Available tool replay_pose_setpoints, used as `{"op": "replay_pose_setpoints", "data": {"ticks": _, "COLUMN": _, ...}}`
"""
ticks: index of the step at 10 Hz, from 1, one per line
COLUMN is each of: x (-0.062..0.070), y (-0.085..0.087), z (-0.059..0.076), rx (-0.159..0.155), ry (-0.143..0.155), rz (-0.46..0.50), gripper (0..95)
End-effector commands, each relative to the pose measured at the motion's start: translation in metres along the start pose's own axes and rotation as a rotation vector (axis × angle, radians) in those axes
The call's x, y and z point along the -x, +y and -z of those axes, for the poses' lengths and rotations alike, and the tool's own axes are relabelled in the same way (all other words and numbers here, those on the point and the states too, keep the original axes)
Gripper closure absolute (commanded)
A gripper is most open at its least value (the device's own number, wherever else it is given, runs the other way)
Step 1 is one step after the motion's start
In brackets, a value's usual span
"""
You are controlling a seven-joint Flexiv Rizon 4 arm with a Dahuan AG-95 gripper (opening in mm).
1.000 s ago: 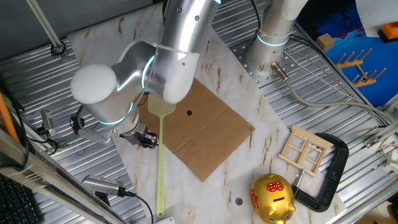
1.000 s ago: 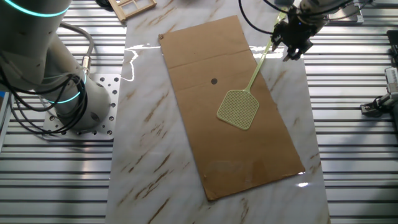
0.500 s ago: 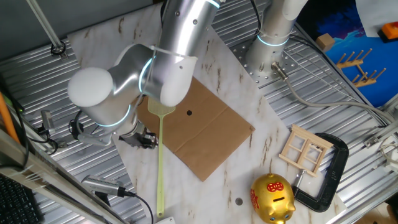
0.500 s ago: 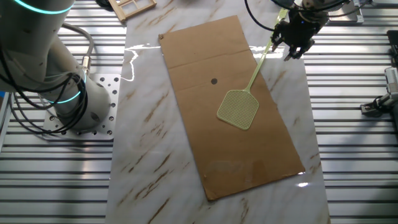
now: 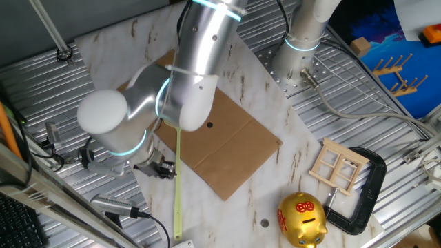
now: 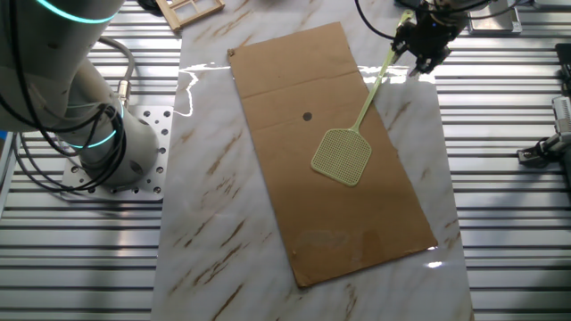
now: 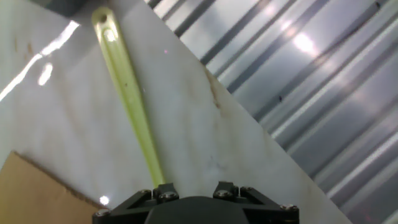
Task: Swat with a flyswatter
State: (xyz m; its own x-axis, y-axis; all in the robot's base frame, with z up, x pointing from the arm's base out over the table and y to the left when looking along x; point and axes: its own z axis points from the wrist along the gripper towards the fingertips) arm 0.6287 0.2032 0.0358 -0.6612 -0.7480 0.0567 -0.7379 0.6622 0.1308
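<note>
Hand poised over the flyswatter handle, grip state cannot be told | flyswatter laid flat, head on cardboard sheet, handle stretched across marble bench

There is one flyswatter, one brown cardboard sheet with one dark spot on it, and one marble-patterned board beneath; two robot arms show, the working arm and a second arm base. Off to the side lie one golden piggy bank, one black C-clamp and one small wooden frame; the orange wooden racks look like two, though they sit small and far off.
</note>
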Motion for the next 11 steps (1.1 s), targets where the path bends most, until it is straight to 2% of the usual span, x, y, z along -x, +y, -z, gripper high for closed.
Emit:
{"op": "replay_pose_setpoints", "data": {"ticks": 1, "x": 0.0027, "y": 0.0028, "z": -0.0022, "rx": 0.0, "ry": -0.002, "rz": 0.0, "gripper": 57.0}}
{"op": "replay_pose_setpoints", "data": {"ticks": 6, "x": 0.0051, "y": 0.0088, "z": -0.008, "rx": 0.009, "ry": -0.006, "rz": -0.013, "gripper": 57.0}}
{"op": "replay_pose_setpoints", "data": {"ticks": 11, "x": 0.0039, "y": 0.0089, "z": -0.009, "rx": 0.012, "ry": 0.003, "rz": -0.021, "gripper": 57.0}}
